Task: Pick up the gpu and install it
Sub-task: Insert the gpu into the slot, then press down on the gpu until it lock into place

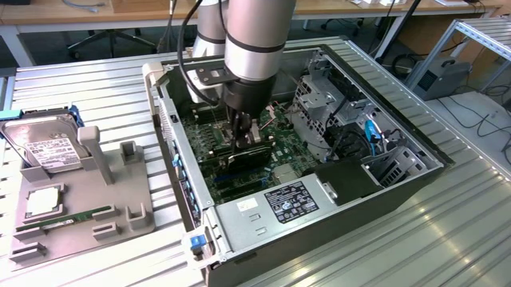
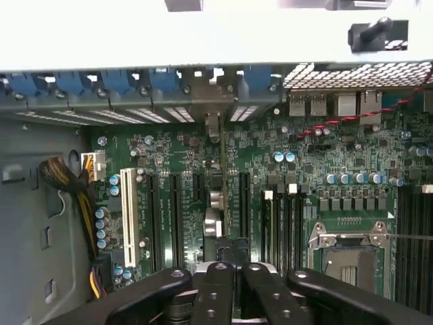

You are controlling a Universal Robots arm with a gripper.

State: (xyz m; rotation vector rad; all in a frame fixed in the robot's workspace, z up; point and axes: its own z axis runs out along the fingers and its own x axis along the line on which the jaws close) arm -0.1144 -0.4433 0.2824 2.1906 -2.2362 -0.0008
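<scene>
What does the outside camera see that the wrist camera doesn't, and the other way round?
Exterior view: the hard drive and memory stick on the grey holder beside the computer case. Wrist view: the processor socket and a white slot. Both: the gripper closed on the gpu, over the green motherboard.

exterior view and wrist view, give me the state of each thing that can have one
gripper: down inside the case, closed on the gpu's top edge
gpu: standing on edge over the motherboard slots, held by the gripper
computer case: lying on its side, side panel off, open
hard drive: resting in the grey holder outside the case
memory stick: standing on edge in the grey holder
cpu socket: empty
</scene>
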